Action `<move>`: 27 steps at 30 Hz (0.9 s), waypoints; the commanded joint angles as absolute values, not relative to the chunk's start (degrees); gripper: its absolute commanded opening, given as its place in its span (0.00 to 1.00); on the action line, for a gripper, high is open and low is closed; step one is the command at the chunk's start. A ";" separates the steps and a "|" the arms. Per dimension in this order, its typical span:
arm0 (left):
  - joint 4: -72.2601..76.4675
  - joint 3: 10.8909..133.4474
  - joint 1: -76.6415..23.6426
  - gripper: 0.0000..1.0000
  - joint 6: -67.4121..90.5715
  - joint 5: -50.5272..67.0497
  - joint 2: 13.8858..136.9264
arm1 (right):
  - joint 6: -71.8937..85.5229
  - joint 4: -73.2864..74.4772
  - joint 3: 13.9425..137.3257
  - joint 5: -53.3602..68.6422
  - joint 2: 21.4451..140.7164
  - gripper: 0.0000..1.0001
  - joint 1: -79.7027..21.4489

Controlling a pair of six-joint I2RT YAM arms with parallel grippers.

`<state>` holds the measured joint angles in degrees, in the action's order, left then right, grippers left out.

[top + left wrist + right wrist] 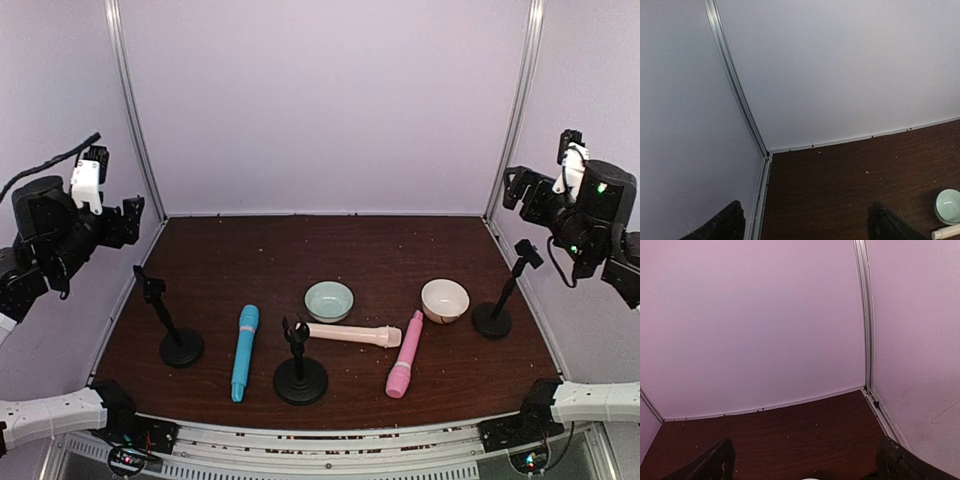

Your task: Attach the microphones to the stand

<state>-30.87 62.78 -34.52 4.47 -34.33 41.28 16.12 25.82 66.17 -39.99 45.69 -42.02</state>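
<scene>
On table [300, 250]: blue microphone [245, 352], cream microphone [350, 334], pink microphone [405, 367] lying flat.

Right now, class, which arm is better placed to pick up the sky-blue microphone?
Left, probably. The sky-blue microphone lies left of centre, nearer the open left gripper; the right gripper hangs over the far right edge.
</scene>
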 commanded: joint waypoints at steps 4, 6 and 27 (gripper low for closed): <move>-28.22 54.64 -27.38 0.79 5.77 -14.44 39.46 | 16.32 21.79 56.23 -30.97 44.46 1.00 -38.10; -28.46 53.13 -26.99 0.77 5.89 -9.83 39.03 | 15.73 19.85 52.97 -25.89 43.58 0.97 -37.12; -25.88 47.69 -57.93 0.74 11.46 1.91 49.51 | 10.79 16.54 52.66 -8.71 59.44 0.71 -70.34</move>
